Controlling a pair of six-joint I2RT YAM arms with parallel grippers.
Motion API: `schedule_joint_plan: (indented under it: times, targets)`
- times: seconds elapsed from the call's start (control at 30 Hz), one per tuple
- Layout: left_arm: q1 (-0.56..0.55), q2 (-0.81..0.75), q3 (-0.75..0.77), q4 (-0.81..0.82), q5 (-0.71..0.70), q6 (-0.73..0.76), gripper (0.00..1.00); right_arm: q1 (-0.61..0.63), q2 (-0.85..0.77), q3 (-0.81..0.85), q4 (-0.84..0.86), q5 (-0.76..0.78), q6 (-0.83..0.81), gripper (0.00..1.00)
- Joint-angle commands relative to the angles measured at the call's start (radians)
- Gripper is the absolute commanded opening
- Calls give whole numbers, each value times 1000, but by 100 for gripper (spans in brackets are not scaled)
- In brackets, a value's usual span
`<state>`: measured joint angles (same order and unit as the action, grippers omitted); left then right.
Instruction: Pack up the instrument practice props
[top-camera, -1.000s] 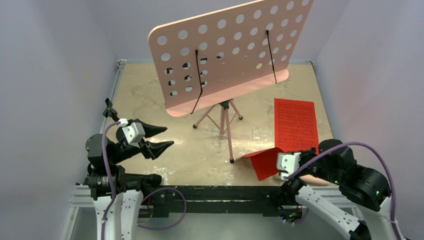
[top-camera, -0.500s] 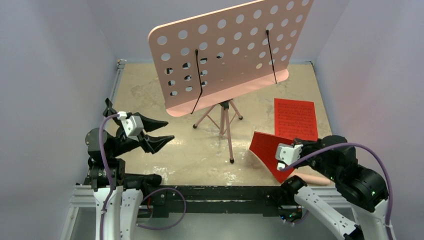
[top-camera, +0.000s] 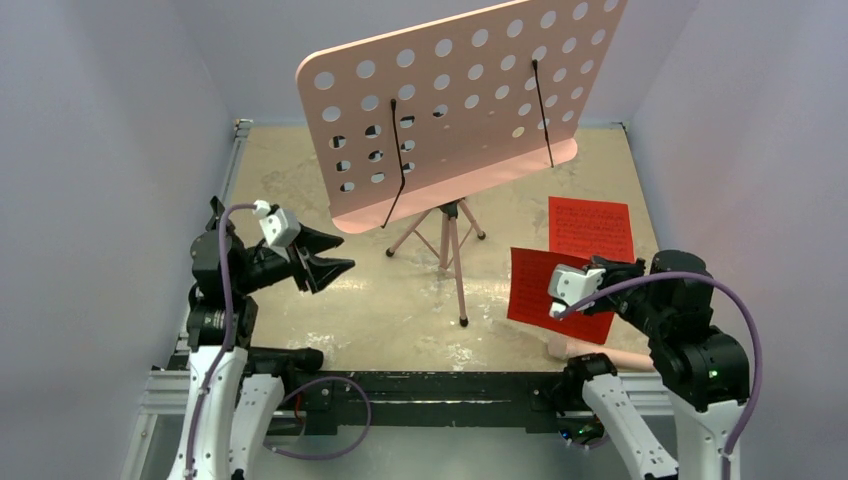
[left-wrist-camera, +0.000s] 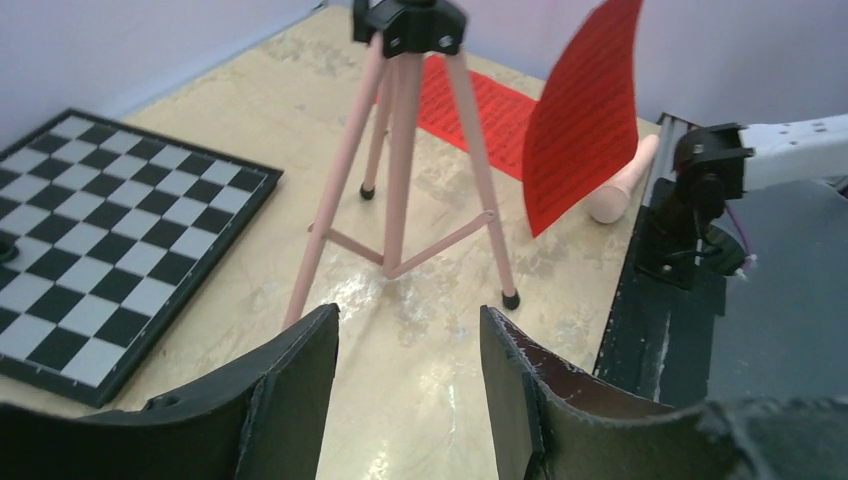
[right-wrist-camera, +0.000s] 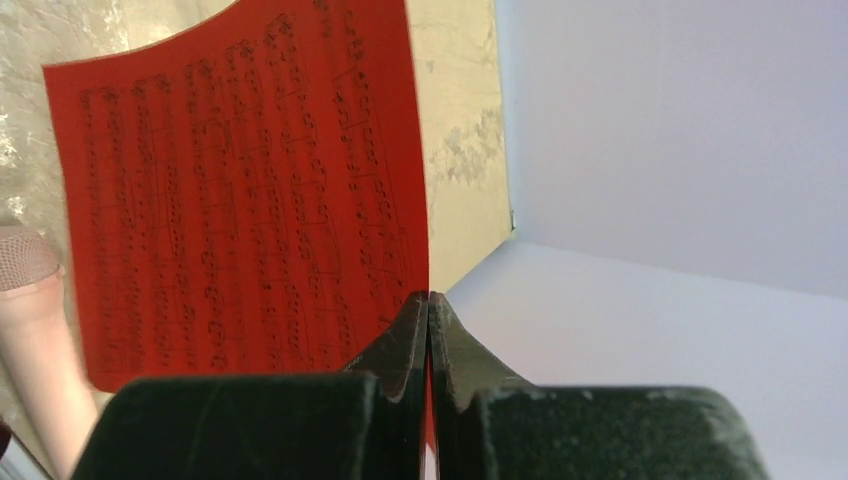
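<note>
One pink music stand, its desk top cut off, stands ahead of the left gripper, whose jaws gape wide and empty. One red sheet is pinched upright in the right gripper. A second red sheet lies flat beyond it. One peach tube lies beneath, partly hidden.

Sheets right of music stand

Setting: a robot test cell in a lab, not a lived-in room. Plain pale walls box in the table on three sides. The left arm and right arm are mounted on a black rail with aluminium framing at the near edge. A purple cable runs exposed. Staged props: pink music stand, chessboard.
</note>
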<state>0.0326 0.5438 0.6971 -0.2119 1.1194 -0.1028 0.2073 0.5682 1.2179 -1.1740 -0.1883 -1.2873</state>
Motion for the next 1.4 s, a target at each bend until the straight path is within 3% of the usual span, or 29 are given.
schedule_joint_plan:
  times: [0.0,0.23,0.47,0.9,1.23,1.37]
  targets:
    - [-14,108,12,-24,-110,71,58,-177,17,4,-42,-285,-148,0]
    - [-89,241,16,-13,-187,168,56,-488,134,13,-121,-522,-361,0]
    - [-123,315,31,23,-230,130,56,-671,253,44,-167,-576,-508,0]
    - [-131,428,69,48,-228,179,56,-794,327,87,-277,-571,-718,0]
    - [-137,442,76,5,-236,220,56,-1037,424,220,-653,-551,-1173,0]
    - [-143,451,67,27,-245,211,56,-1065,390,179,-695,-552,-1224,0]
